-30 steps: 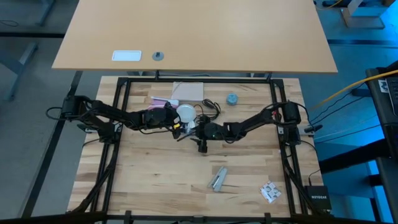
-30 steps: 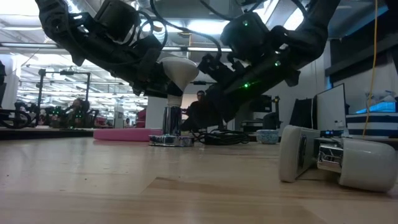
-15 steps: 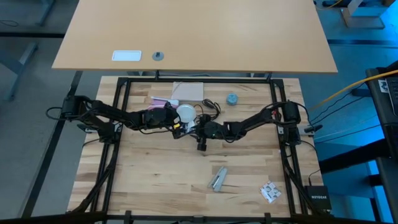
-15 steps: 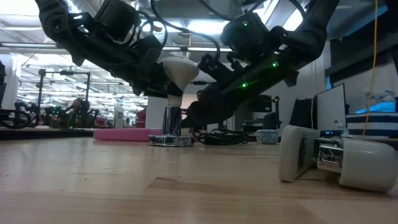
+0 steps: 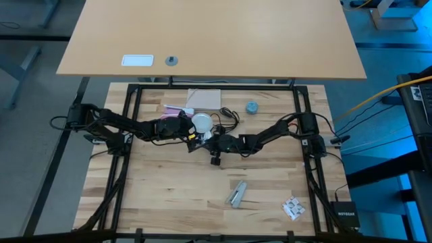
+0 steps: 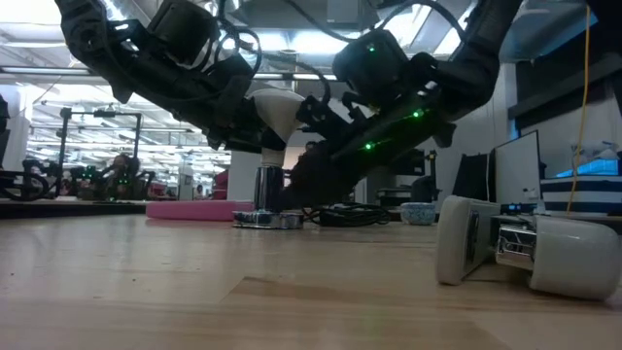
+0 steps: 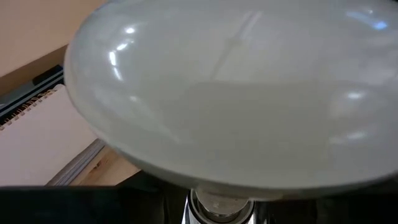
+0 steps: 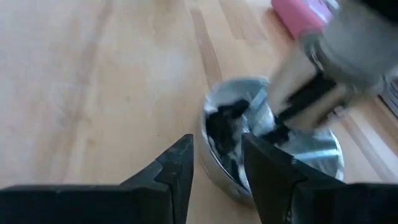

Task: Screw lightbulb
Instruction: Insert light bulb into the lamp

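The lightbulb [image 5: 201, 122] is seen near the middle of the table [image 5: 169, 196], held upright with the globe on top and the neck pointing down into the silvery socket [image 6: 269, 188]. It is gripped at the neck by the left hand [image 5: 191, 127], whose fingers are pressed against it; in the left wrist view the white globe [image 7: 230, 93] fills nearly everything, with the metal neck below.

The right hand [image 5: 210, 140] is brought in low from the other side, just beside the socket base [image 8: 273, 155]. Its two dark fingers [image 8: 177, 165] are set a narrow gap apart, with the rim of the round silvery base between them; whether they are pinching it cannot be told.

A pink flat object [image 6: 190, 209] lies behind the socket. A white device [image 6: 525, 248] lies on the table, well apart.
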